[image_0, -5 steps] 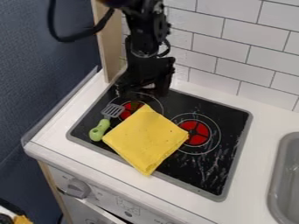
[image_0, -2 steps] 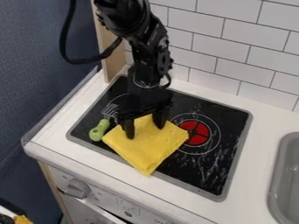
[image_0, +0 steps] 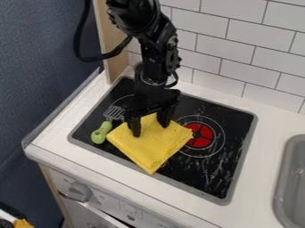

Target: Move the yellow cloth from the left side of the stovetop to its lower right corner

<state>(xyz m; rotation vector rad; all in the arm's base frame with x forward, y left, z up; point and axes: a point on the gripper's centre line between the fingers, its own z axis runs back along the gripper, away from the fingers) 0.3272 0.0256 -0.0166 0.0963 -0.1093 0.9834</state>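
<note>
Since the earlier frames, the black two-finger gripper point(image_0: 150, 131) has come down from the rear of the stove onto the folded yellow cloth point(image_0: 150, 151), and both have last shifted slightly toward the back wall. From the left, the toy spatula has a rounded, smooth pale-green handle point(image_0: 100, 133) with a hole near its end, and a grey slotted head point(image_0: 113, 112) pointing toward the back, just left of the gripper. Next to it, the cloth lies at a slant as a roughly square, matt pad with soft edges, on the left half of the stove, one corner toward the front rim. The gripper stands over its rear part, fingers spread apart, tips touching the fabric, with yellow cloth showing between them; it is not clenched. Right of the cloth, a red round burner mark point(image_0: 200, 135) crossed by dark lines sits inside thin pale rings. The glossy black stove top point(image_0: 217, 171), scuffed with whitish scratches, has a grey rim and is set in a smooth white counter point(image_0: 265, 122). Around it, from the left, are a textured dark-blue wall point(image_0: 42, 71), a grey knob point(image_0: 79, 191) on the white front, a pale wooden post point(image_0: 117, 70), white rectangular wall tiles point(image_0: 238, 55) and a grey sink point(image_0: 293, 178).
</note>
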